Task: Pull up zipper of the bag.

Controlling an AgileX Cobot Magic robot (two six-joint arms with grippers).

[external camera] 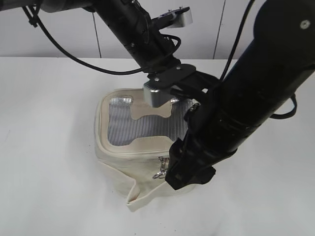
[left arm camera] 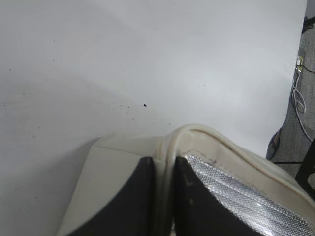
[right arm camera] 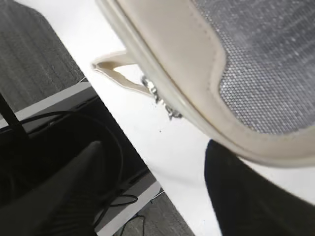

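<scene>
Left end effector pinching bag rim; right end effector spread beside zipper ring pulls, on white bench

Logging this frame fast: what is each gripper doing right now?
Left gripper: closed on the rim of the bag.
Right gripper: open, holding nothing, beside the bag.

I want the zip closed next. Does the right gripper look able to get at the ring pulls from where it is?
Probably yes. The ring pulls hang bare on the bag's front, right beside the right gripper, nothing between them. Its jaws look spread, one at the bag's rim, so it would need to shift sideways.
</scene>
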